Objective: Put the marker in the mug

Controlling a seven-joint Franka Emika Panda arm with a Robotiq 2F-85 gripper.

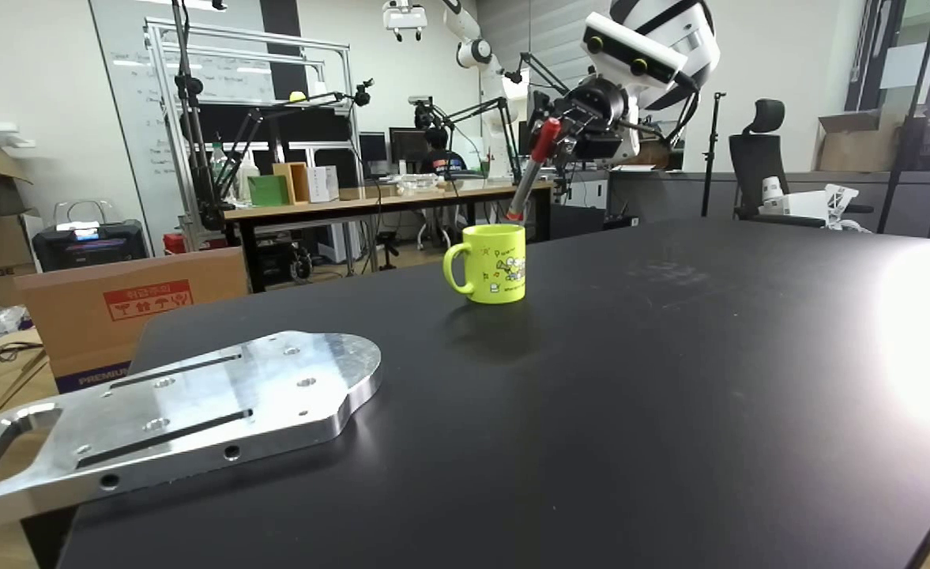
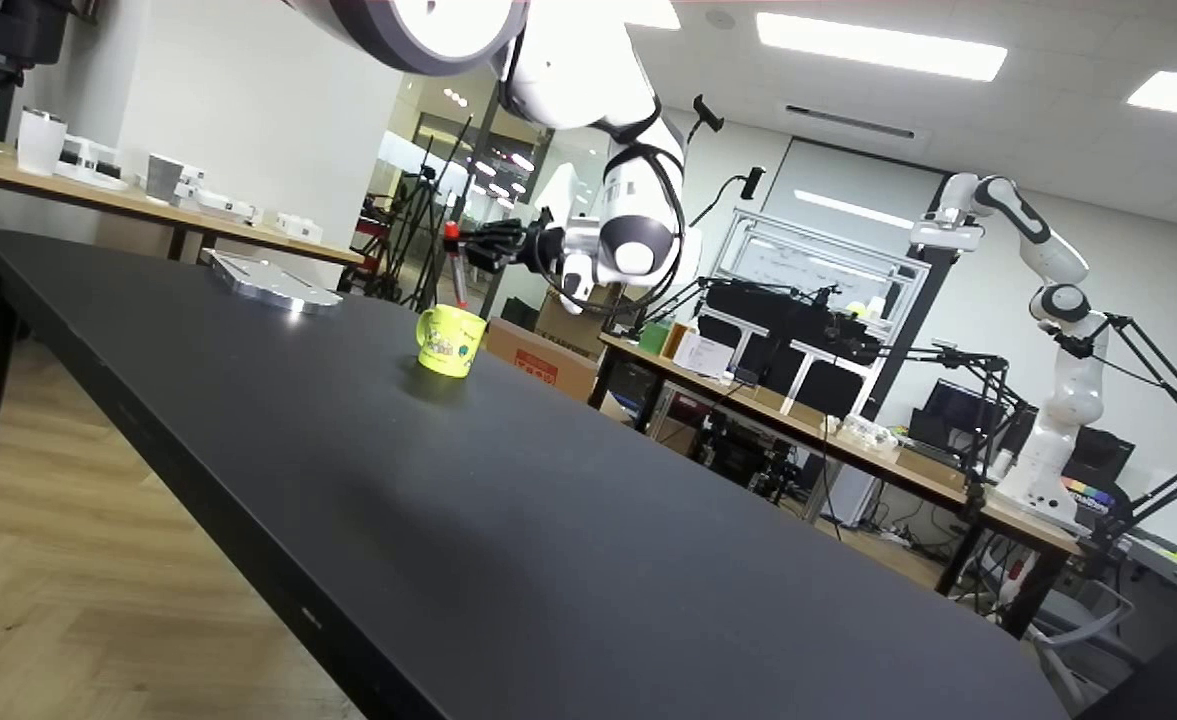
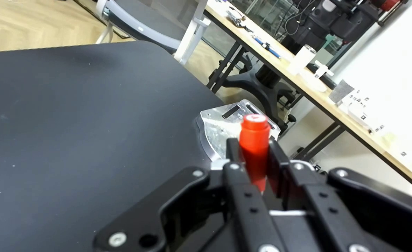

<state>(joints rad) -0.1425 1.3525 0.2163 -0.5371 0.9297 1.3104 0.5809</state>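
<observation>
A black table (image 1: 630, 379) was seen in a cluttered room, with a desk (image 1: 358, 199) and a cardboard box (image 1: 77, 332) set beyond it. A metal plate (image 1: 227, 395) was rested partly past the table's edge, apart from the mug (image 1: 490, 269). The mug was shown only in the exterior views, with the marker (image 1: 528, 186) tilted above it, lower end at the rim; whether inside could not be told. In the wrist view, the marker's red end was seen pinched between both fingers of the gripper (image 3: 255, 152).

Robotics lab, background robot arm (image 2: 1076, 395), monitors (image 1: 404, 148), whiteboard (image 1: 129, 101)
</observation>
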